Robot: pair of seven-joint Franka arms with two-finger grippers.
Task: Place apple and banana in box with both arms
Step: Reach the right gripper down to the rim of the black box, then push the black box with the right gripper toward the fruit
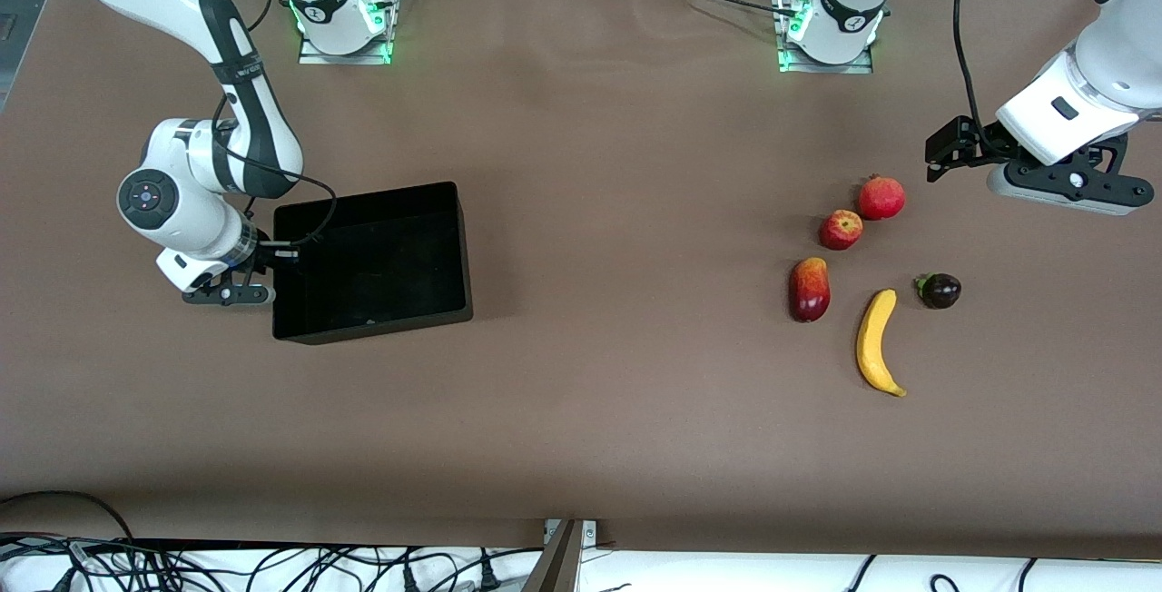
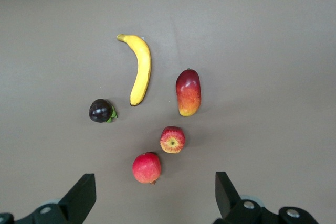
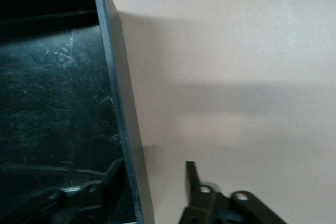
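- The brown table (image 1: 599,211) carries everything: the box toward the right arm's end, the fruits toward the left arm's end.
- The box (image 1: 458,238), a black open-top tray, sits with nothing in it, well apart from all the fruit.
- The right gripper (image 1: 247,288) is at the box's wall at the right arm's end; in the right wrist view its fingers (image 3: 193,182) straddle that wall, one inside and one outside, with a gap left on the outer side.
- The left gripper (image 2: 155,195) hangs over bare table near the fruits, its jaws spread wide with nothing between them.
- The banana (image 1: 877,341) lies nearest the front camera of the fruits.
- The red-yellow mango (image 1: 810,289) lies just beside the banana, toward the box.
- The pomegranate (image 1: 881,197), all red with a crown tip, lies farthest from the front camera.
- The apple (image 1: 841,230) sits between the pomegranate and the mango, close to the pomegranate.
- The dark purple mangosteen (image 1: 939,290) lies near the banana's upper end.
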